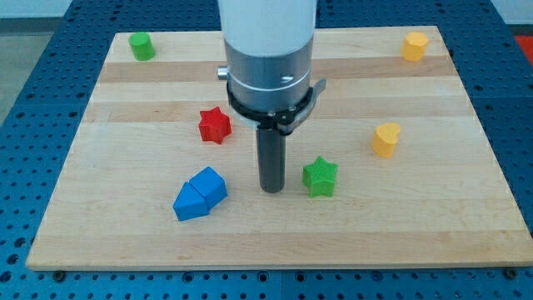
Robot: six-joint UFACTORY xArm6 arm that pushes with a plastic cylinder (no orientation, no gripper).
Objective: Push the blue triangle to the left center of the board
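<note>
My tip (pixel 272 189), a bare rod holding nothing, rests on the wooden board (pixel 125 233) between the blue triangle (pixel 200 193), just left and slightly nearer, and the green star (pixel 320 177), close on its right

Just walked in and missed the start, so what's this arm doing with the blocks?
I'm a single arm pushing blocks around a wooden board with a dark rod. My tip sits between the blue triangle on the view's left and the green star on the view's right, apart from the triangle. That triangle, lying near the view's bottom, is meant for the left centre. The red star lies further up the board.
</note>
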